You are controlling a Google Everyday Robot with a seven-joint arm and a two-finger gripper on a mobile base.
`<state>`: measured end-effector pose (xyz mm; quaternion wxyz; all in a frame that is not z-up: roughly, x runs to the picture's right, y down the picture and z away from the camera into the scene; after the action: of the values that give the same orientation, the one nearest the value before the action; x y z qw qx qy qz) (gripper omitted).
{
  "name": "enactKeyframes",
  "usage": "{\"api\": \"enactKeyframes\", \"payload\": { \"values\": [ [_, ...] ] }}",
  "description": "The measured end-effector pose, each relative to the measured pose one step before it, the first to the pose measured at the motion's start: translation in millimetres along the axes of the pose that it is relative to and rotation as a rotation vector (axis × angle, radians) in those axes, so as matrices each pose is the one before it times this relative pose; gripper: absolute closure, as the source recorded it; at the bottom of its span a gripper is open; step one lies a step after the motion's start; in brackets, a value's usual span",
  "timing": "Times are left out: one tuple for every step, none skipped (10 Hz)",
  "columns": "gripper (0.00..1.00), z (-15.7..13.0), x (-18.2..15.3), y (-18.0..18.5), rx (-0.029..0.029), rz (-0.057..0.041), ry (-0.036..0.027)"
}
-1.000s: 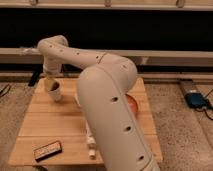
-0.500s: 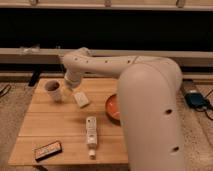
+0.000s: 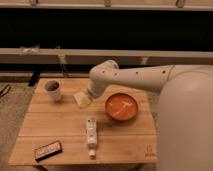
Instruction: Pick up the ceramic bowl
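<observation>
Since half a second back, the arm's been swung over toward 3 o'clock, so the ceramic bowl [image 3: 121, 106] is now fully uncovered. It's sat upright on the wooden table [image 3: 60, 122], toward the 3 o'clock side, untouched. The gripper [image 3: 83, 99] is held low over the table just at the bowl's 9 o'clock, apart from it; how it's set can't be told. A small cup [image 3: 53, 90] is found at the gripper's 10 o'clock, a pale bottle [image 3: 91, 133] is laid flat at its 6, and a dark packet [image 3: 47, 150] is parked near the table's 7 o'clock corner.
</observation>
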<state>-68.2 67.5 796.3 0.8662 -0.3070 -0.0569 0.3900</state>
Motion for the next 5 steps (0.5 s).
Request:
{"api": "enactKeyframes", "payload": {
  "values": [
    [0.25,-4.21,16.61,-10.52,0.00738,0.04420,0.00124],
    [0.25,-2.99,7.53,-7.14,0.00269,0.02297,0.00027],
    [0.25,-3.88,6.14,-10.53,0.00220,0.02574,0.00372],
    [0.25,-2.64,4.51,-8.13,-0.00294,0.01270,0.00886],
    [0.25,-5.30,7.52,-15.67,0.00151,0.01995,0.01605]
  ]
}}
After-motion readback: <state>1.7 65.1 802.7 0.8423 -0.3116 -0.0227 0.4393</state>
